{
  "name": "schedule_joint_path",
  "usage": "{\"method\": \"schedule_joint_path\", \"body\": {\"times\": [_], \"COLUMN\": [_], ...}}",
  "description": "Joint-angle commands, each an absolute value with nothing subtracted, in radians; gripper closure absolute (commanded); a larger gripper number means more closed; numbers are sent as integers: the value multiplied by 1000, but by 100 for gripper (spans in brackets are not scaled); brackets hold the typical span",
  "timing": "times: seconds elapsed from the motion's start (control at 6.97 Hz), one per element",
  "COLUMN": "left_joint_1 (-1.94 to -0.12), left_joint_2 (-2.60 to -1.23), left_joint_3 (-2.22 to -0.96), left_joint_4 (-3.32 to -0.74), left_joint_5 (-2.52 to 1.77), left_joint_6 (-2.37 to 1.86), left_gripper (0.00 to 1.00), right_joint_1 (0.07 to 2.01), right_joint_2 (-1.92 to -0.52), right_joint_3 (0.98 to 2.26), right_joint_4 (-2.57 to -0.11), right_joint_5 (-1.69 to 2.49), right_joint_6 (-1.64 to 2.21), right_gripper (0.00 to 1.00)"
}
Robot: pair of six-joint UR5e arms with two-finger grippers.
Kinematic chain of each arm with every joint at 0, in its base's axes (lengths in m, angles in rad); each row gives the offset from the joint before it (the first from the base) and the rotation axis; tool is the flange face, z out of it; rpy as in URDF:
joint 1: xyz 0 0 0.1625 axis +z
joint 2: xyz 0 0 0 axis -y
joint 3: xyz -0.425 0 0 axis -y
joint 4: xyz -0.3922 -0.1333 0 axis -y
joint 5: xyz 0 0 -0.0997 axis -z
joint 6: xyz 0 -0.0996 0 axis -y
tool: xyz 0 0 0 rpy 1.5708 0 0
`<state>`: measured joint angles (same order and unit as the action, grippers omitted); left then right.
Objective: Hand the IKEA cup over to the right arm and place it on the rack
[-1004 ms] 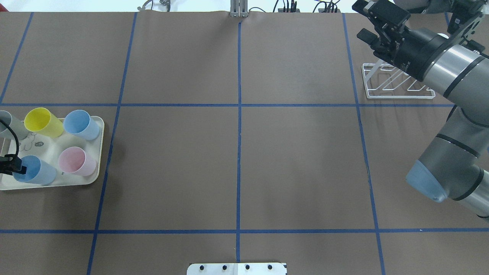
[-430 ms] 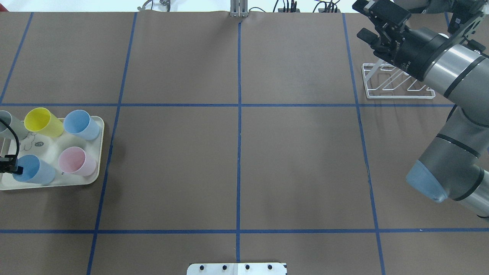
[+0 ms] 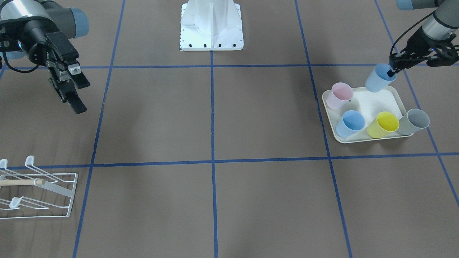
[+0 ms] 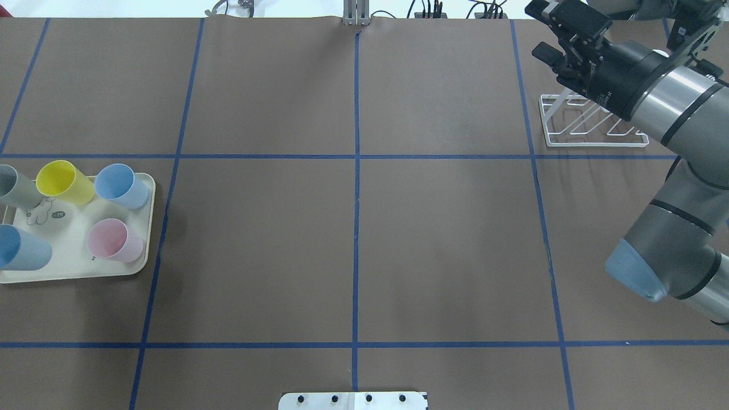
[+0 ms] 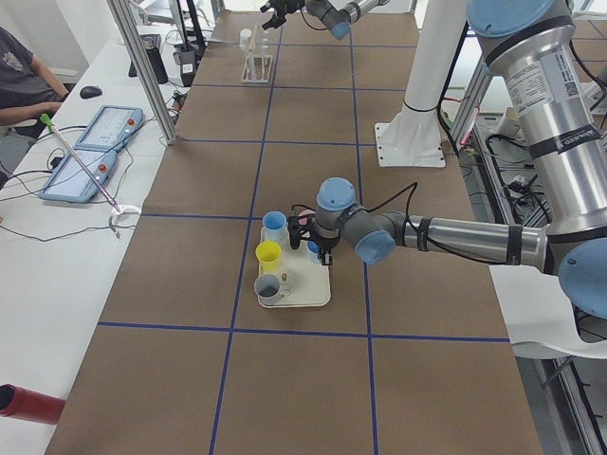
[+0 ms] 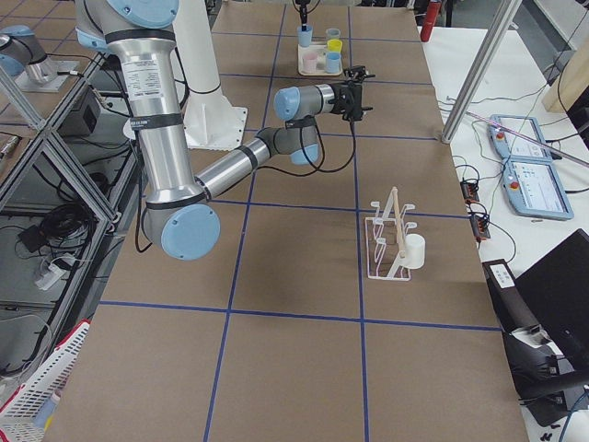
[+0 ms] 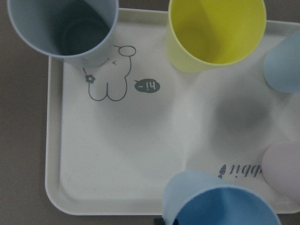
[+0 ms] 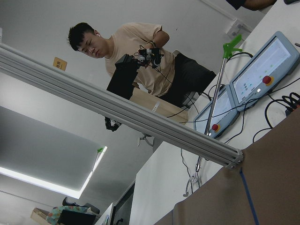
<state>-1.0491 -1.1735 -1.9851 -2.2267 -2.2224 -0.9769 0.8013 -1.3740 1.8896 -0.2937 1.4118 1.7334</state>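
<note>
Tray [image 3: 369,104] holds four cups [image 3: 383,125]; left pincer [image 3: 390,72] clamps fifth, blue cup [image 3: 375,81]; right pincer [image 3: 81,96] spread, empty.

Brown paper-covered tabletop [image 3: 265,114], blue tape grid. Cream rectangular tray with rabbit print [image 3: 373,104] carries four plastic cups, open end up: pink cup [image 3: 340,95] at one corner; light-blue cup [image 3: 350,123], yellow cup [image 3: 383,124] and grey cup [image 3: 414,122] in a row. Two blue-framed control tablets [image 5: 109,128] on white side bench [image 5: 57,256].
</note>
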Motion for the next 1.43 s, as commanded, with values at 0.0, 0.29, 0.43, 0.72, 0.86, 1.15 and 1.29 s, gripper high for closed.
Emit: {"method": "schedule_joint_path", "body": {"times": [0.0,0.29,0.43,0.72,0.86,1.15,1.29], "left_joint_1": [-1202,-1297,-1298,-1296,-1296,-1292,-1281], "left_joint_2": [-1173,-1287,-1345,-1526,-1581,-1675,-1713], "left_joint_3": [-2013,-2039,-2039,-2043,-2045,-2025,-2028], "left_joint_4": [-2221,-2220,-2221,-2240,-2296,-2446,-2480], "left_joint_5": [-2265,-2321,-2322,-2321,-2318,-2312,-2295], "left_joint_6": [-976,-992,-1055,-1397,-1531,-1791,-1884], "left_gripper": [100,100,100,100,100,100,100], "right_joint_1": [799,779,776,767,767,767,765], "right_joint_2": [-1373,-1374,-1373,-1365,-1365,-1355,-1347], "right_joint_3": [1890,1888,1888,1893,1897,1901,1904], "right_joint_4": [-293,-256,-243,-241,-241,-239,-239], "right_joint_5": [1414,1416,1416,1416,1416,1419,1422], "right_joint_6": [1735,1739,1793,1832,1835,1891,1925], "right_gripper": [0,0,1,1,1,1,1]}}
